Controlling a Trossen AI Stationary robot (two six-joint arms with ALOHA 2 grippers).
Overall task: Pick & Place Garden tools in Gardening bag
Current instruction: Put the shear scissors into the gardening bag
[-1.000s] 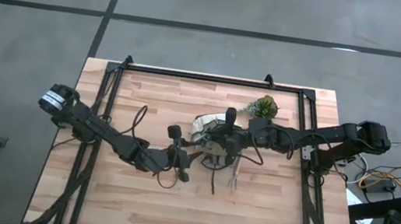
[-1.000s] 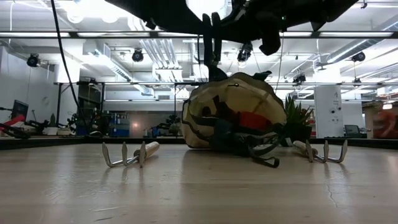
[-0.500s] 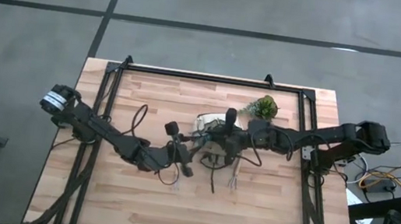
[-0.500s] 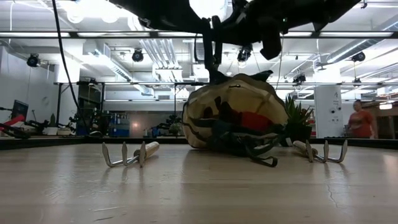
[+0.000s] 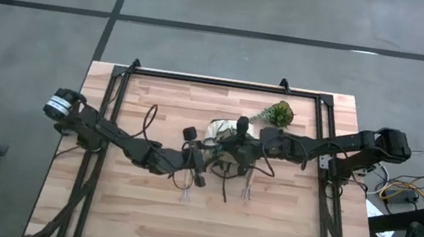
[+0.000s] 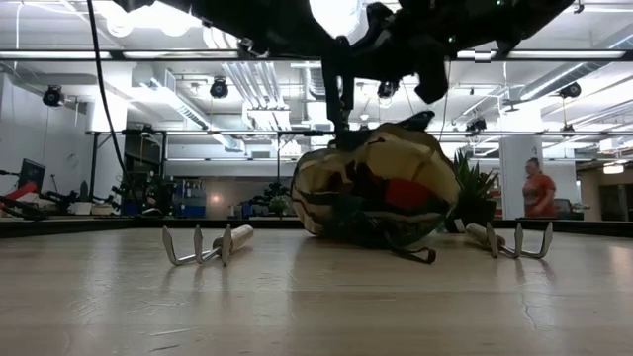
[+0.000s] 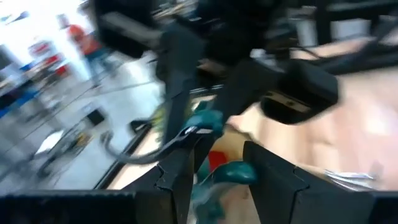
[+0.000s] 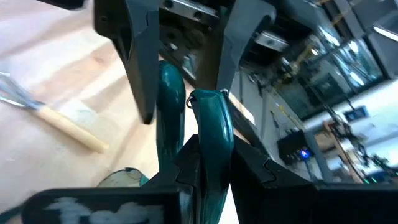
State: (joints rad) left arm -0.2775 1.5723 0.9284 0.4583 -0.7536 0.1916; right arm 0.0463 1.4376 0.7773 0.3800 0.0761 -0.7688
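Note:
The tan gardening bag (image 6: 371, 186) with dark green trim lies tipped on the table's middle (image 5: 221, 130), and a red piece (image 6: 404, 192) shows inside it. My right gripper (image 8: 211, 158) is shut on the bag's green handle above the bag (image 6: 340, 104). My left gripper (image 7: 221, 168) is open beside it (image 5: 203, 159), its fingers on either side of the green handle loops. I cannot tell whether it touches them. Two wooden-handled rakes lie flat on the table, one (image 6: 203, 244) near the left arm and one (image 6: 514, 240) to the right. No shears show. My right gripper pinches the bag's green handle (image 8: 211, 127) between its two fingers, near the top of the loop. The fingers point mostly sideways, a little down. The handle runs up taut from the bag's top (image 6: 343, 124), and the bag hangs tilted with its lower side on the table.
A small green plant (image 5: 278, 113) stands just behind the bag toward the far right. A black frame (image 5: 225, 83) runs around the table's edges. Loose cables hang from both arms over the middle. A person (image 6: 537, 190) stands in the room beyond.
My left gripper has barely moved and is still at the bag's handle beside my right gripper. The bag has tipped and shifted a little, and its loose strap on the table has drawn in under it.

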